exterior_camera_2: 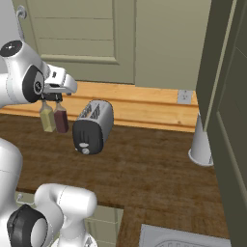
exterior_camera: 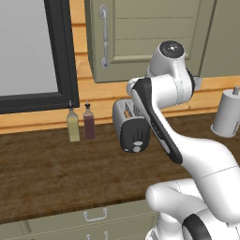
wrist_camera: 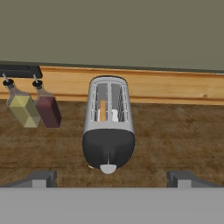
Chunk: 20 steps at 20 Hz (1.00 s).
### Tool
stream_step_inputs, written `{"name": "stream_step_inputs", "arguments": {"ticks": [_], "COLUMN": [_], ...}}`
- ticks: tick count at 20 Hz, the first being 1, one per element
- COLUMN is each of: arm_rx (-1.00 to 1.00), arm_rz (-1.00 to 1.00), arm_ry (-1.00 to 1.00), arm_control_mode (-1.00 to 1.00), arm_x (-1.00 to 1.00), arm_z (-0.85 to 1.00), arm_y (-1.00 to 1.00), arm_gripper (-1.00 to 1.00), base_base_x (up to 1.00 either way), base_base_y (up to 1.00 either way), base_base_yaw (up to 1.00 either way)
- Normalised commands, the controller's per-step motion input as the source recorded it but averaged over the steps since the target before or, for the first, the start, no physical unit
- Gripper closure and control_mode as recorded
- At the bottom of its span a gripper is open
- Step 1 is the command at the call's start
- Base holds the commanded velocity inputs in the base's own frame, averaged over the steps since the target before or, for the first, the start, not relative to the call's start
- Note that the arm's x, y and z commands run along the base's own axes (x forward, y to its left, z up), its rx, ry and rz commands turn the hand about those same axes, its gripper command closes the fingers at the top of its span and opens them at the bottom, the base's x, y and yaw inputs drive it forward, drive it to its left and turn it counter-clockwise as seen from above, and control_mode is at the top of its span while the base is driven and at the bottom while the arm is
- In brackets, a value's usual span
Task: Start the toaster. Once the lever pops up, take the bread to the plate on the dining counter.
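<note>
A: Where is the toaster [wrist_camera: 108, 127]?

B: It stands on the dark wood bench [exterior_camera: 42, 173], near the back wall, with its black end face turned toward the robot. The pale knob [wrist_camera: 108, 168] sits low on that face.

A: And the bread [wrist_camera: 102, 110]?

B: In the hand view an orange-tan slice shows down in the left slot. It sits low in the slot, below the top.

A: Can you make out the lever?

B: There are dark marks on the end face, but I cannot tell which is the lever or how it stands.

A: What about the claw [wrist_camera: 111, 178]?

B: Released. Its two dark fingers [wrist_camera: 41, 178] stand wide apart at the bottom of the hand view, one on each side of the toaster's end face, touching nothing. It hangs above the bench in front of the toaster.

A: Anything else close by?

B: Two bottles stand left of the toaster by the wall, a yellow one [exterior_camera: 73, 124] and a dark red one [exterior_camera: 88, 122], just beside each other. A white paper roll [exterior_camera: 227, 114] stands well off to the right.
</note>
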Motion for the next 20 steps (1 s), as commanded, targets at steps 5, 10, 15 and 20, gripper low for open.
{"name": "stream_step_inputs", "arguments": {"ticks": [5,10,15,20], "arm_rx": [0.0,0.0,0.0,0.0], "arm_rz": [0.0,0.0,0.0,0.0], "arm_ry": [0.0,0.0,0.0,0.0], "arm_control_mode": [-1.0,-1.0,-1.0,-1.0], "arm_x": [0.0,0.0,0.0,0.0], "arm_z": [0.0,0.0,0.0,0.0], "arm_y": [0.0,0.0,0.0,0.0], "arm_gripper": [-1.0,-1.0,-1.0,-1.0], "base_base_x": [0.0,0.0,0.0,0.0], "base_base_y": [0.0,0.0,0.0,0.0], "base_base_yaw": [0.0,0.0,0.0,0.0]}}
